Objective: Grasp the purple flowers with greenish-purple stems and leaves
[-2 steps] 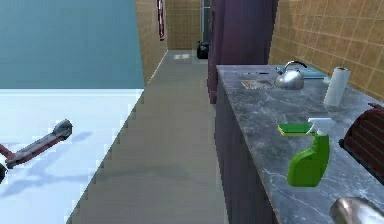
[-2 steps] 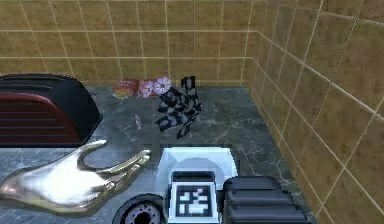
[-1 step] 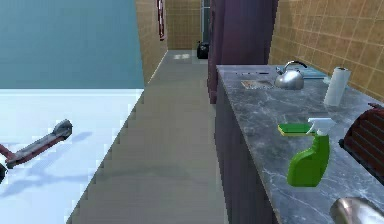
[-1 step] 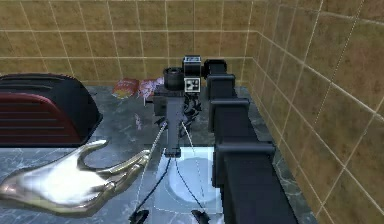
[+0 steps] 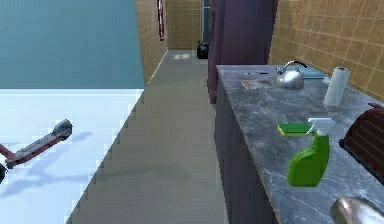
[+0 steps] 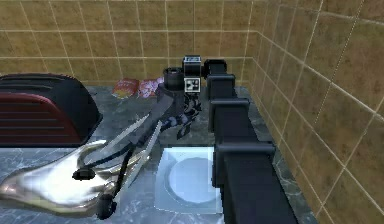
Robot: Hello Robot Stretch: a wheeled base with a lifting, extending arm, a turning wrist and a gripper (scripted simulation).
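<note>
Grey marble surface, tan tiled wall.
My hand is near the pinkish-purple flowers; I cannot tell if it holds anything.

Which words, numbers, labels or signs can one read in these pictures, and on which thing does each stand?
None can be read.
The green spray bottle and the paper towel roll bear no legible print.
The two white squares on the arm carry black marks, not letters.
</note>
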